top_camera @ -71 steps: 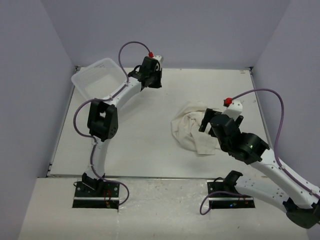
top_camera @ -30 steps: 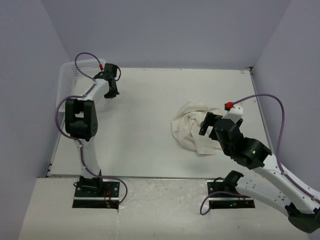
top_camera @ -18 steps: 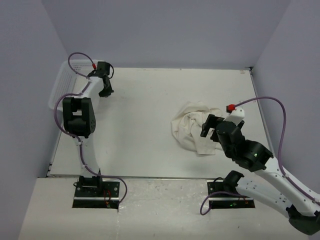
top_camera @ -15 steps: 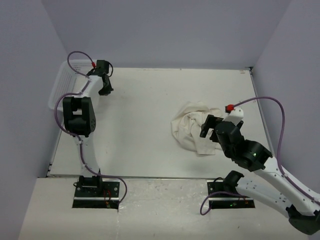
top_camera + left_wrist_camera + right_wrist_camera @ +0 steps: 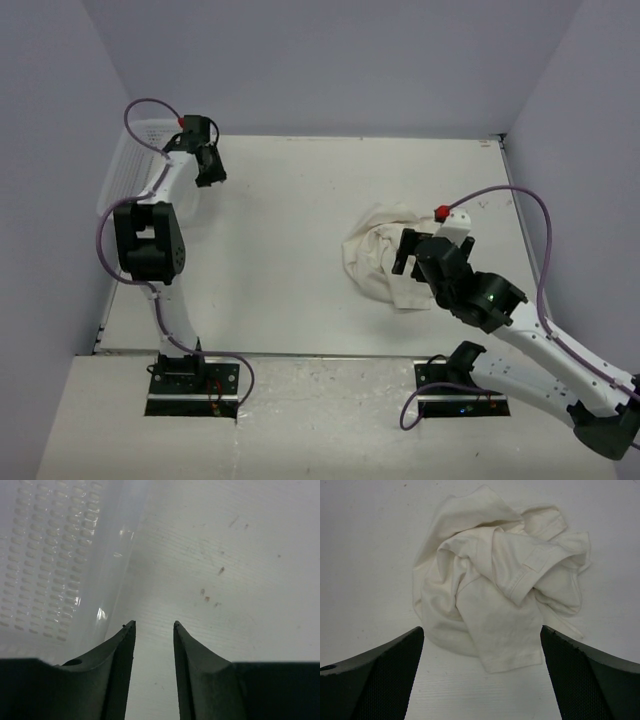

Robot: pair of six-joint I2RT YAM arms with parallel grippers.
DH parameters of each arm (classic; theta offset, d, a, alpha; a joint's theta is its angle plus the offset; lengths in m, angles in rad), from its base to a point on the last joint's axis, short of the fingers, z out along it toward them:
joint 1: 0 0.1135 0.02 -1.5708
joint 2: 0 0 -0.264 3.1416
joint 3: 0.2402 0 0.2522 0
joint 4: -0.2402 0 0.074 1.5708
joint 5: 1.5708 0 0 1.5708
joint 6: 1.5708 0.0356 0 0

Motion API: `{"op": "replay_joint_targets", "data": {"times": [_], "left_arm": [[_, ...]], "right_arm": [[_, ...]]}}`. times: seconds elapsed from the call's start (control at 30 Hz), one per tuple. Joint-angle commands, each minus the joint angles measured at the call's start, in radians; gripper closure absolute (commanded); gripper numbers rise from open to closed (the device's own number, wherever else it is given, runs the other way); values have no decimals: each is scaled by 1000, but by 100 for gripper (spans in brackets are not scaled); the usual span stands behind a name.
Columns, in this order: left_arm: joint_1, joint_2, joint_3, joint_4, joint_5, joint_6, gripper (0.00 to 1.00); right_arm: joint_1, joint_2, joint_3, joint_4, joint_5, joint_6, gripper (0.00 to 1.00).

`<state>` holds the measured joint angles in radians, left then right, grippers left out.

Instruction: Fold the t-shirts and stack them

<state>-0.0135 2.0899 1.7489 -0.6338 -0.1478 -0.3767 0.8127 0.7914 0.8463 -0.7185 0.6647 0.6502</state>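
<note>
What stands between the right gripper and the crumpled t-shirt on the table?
Nothing visible. The open right gripper faces the cream t-shirt, with only bare table between them. The white mesh basket sits far away at the table's left edge.

The crumpled cream cotton t-shirt, at about three o'clock on the table, is plain off-white, with grey shadows in its folds. The flat white tabletop carries a few small dark specks, and at ten o'clock the translucent white plastic basket shows a regular pattern of small oval holes. The left arm and right arm are white with black joints, each trailing a purple cable by a red cap; the left gripper is smooth black, the right gripper black with finely dotted pads, against pale lavender walls.
</note>
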Motion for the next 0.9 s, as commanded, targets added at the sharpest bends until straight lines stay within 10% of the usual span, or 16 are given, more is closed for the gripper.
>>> {"op": "replay_joint_targets", "data": {"times": [0.0, 0.2, 0.5, 0.7, 0.87], "left_arm": [[-5, -180, -26, 85, 111, -11, 61], [-100, -292, -26, 115, 254, -24, 31], [-380, -404, -267, 291, 500, -105, 32], [-440, -442, -374, 327, 475, -93, 36], [-467, -481, -434, 332, 442, -77, 36]], "right_arm": [[5, 32, 36, 36, 32, -17, 1], [-1, 138, 105, -10, 78, -14, 1], [-286, 439, 171, -84, -83, 14, 3], [-386, 513, 174, -16, -157, -3, 42], [-432, 529, 135, 47, -231, -9, 44]]}}
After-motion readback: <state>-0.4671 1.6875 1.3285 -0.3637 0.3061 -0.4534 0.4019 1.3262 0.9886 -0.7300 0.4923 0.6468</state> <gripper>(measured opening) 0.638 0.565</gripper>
